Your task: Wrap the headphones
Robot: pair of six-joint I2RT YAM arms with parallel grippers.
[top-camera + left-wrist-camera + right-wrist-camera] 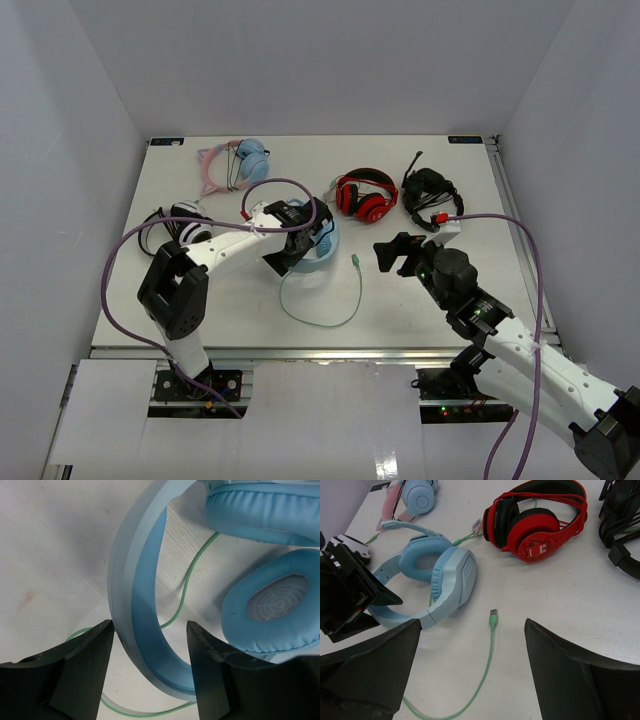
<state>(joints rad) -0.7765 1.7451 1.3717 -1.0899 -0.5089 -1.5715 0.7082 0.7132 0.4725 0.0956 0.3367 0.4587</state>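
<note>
The headphones (440,575) are light blue all over, the pads a deeper blue, with a pale web pattern inside one cup (277,597). Their cable (491,645) is pale green. The red pair (540,525) has black padding. The cat-ear pair (240,162) is pink with blue cups. The worktop (240,310) is white.

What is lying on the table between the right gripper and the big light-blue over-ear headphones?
Only the plug end of the thin pale-green cable, on otherwise bare white table; the top view shows it.

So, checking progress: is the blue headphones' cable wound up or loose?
Loose. The green cable trails in an open loop beside the headphones, its plug lying free.
</note>
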